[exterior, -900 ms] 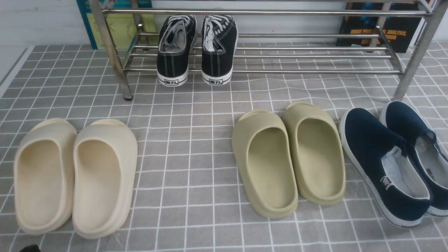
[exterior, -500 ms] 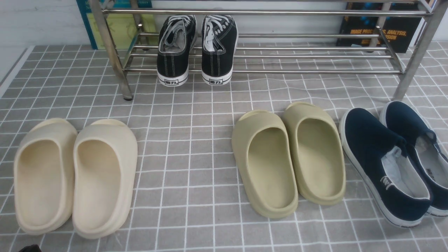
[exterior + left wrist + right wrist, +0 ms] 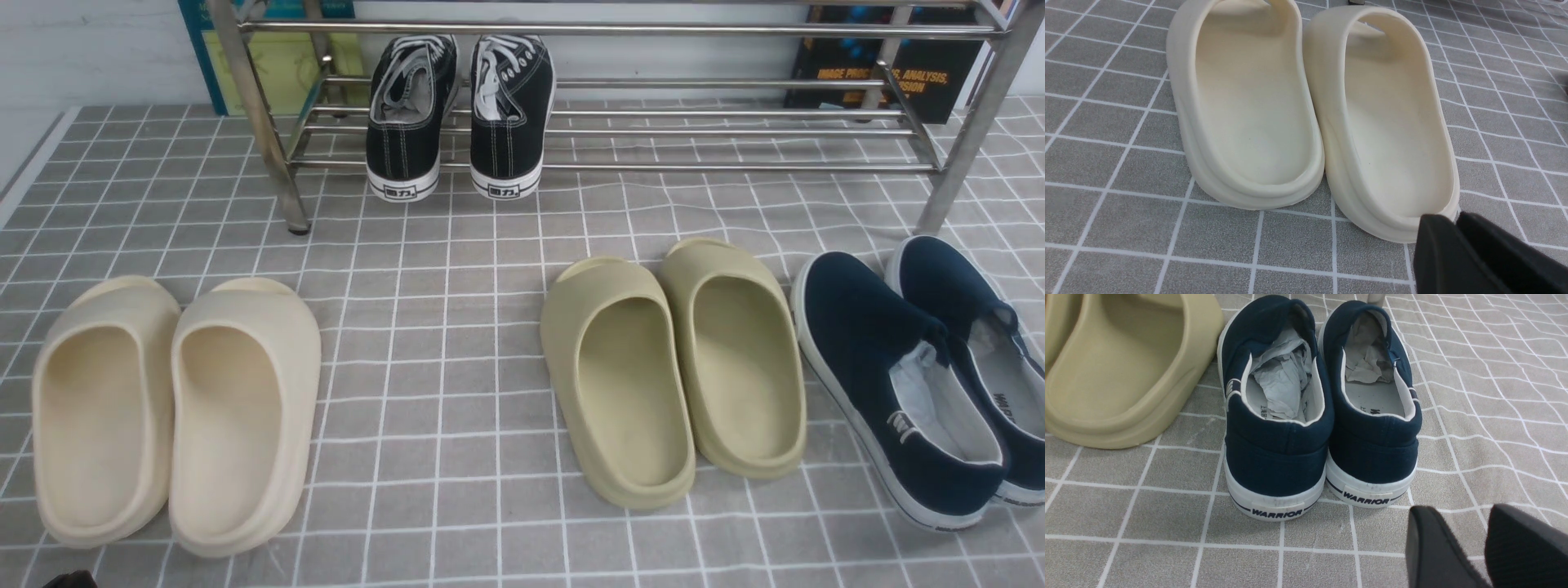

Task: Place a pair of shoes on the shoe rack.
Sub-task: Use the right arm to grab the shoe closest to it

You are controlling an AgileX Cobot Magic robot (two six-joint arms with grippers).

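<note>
My right claw (image 3: 1459,514) hovers low over a worktop (image 3: 457,327) covered in grey cloth with a white grid. Its two dark fingers stand apart with nothing between them, so it is released. Just ahead of it, not touching it, sits the pair of navy slip-on shoes (image 3: 1278,457), heels toward the claw and side by side. They have white soles with "WARRIOR" on the heel tabs and crumpled pale paper stuffed inside. Both shoes rest on the cloth, not on the rack. Ahead of this claw and toward my left, a pair of olive foam slippers (image 3: 1126,375) lies just beside the navy pair.

My left claw (image 3: 1453,221) is clenched, fingers pressed together and gripping nothing. Right in front of it lie two cream foam slippers (image 3: 1249,102), heels toward it. Its tip is at the heel of one, and I cannot tell whether they touch.

Well beyond both claws stands the shiny metal shoe rack (image 3: 620,167). A pair of black lace-up sneakers (image 3: 404,131) rests on its lower tubes, toward the left end.
</note>
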